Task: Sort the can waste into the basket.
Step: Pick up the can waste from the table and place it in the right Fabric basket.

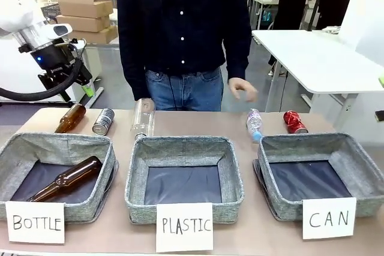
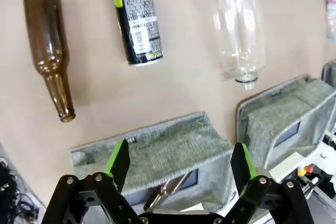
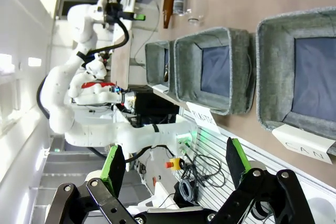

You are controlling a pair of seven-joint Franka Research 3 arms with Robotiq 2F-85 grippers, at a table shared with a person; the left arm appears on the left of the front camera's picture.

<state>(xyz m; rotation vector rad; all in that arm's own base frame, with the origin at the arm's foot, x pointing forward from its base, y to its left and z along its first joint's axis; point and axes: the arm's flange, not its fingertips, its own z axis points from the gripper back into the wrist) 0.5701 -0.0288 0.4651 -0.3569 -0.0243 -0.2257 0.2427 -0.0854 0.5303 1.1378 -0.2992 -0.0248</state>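
The dark grey-black can lies on its side behind the BOTTLE basket, and in the left wrist view this can sits far beyond the open fingers. The dented red can lies behind the CAN basket, whose white card reads "CAN". My left gripper hangs above the table's far left corner; its wrist view shows it open and empty. My right gripper is open and empty, held off the table's front edge pointing sideways toward the left arm. It is outside the front view.
A brown bottle and a clear plastic bottle flank the dark can. A small plastic bottle lies left of the red can. Another brown bottle rests in the BOTTLE basket. A person's hand hovers at the far edge.
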